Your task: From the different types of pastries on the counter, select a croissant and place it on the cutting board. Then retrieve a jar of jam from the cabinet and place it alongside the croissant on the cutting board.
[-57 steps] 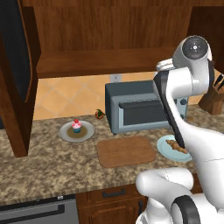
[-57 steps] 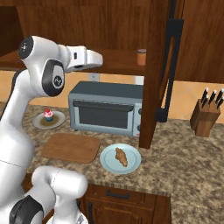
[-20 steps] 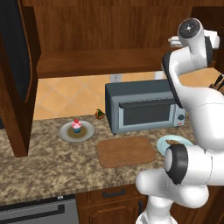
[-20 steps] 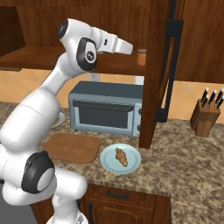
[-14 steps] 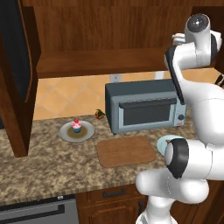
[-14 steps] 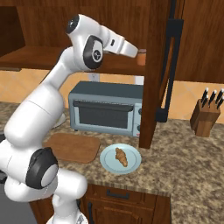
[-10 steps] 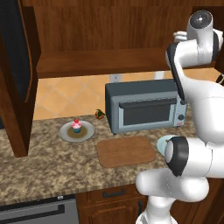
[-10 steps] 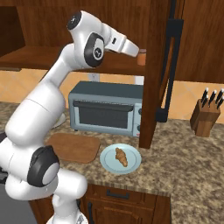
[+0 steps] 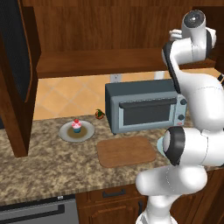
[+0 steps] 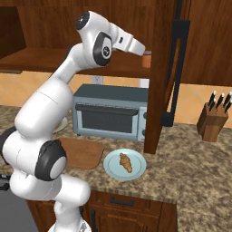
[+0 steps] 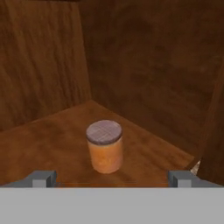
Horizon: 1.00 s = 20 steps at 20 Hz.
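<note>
Reaching into the cabinet with fingers spread wide and empty, the arm faces the jar of jam on its shelf, while the croissant sits on a plate beside the bare cutting board.

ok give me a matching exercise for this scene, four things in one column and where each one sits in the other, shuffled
Things:
1. croissant
2. cupcake
3. jar of jam
4. cutting board

Places:
A. on the cabinet shelf, ahead of the open gripper's fingertips
B. bare, on the counter in front of the toaster oven
C. on the light blue plate near the counter's front edge
D. on the grey plate left of the toaster oven

Pairs: 1-C, 2-D, 3-A, 4-B
</note>
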Motion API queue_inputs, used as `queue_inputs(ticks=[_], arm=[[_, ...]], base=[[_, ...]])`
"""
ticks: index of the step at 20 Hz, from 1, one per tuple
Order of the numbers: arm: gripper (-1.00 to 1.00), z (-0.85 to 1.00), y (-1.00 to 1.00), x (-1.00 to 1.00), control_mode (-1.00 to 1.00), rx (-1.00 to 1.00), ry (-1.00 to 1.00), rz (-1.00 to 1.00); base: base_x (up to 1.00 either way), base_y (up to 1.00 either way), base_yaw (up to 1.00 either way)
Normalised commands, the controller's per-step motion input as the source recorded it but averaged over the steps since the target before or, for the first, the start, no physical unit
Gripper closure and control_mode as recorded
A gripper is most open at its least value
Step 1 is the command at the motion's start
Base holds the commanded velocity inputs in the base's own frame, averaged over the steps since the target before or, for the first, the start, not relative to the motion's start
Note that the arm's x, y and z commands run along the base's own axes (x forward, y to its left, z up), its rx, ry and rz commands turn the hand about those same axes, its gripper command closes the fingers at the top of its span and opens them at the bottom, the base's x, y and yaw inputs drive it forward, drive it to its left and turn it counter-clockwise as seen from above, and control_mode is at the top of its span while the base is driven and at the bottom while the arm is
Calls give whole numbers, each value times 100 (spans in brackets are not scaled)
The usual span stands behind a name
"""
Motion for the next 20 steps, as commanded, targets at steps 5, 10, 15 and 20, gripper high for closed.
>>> queue_inputs(ticks=[5, 10, 15, 20], arm=[[-100, 0, 0, 11, -100, 0, 0, 0], [-100, -15, 0, 1, -100, -4, 1, 0], [-100, -23, -8, 13, -100, -4, 0, 0], [-100, -14, -33, 29, -100, -1, -3, 4]], base=[[0, 0, 0], [0, 0, 0], [0, 0, 0], [0, 0, 0]])
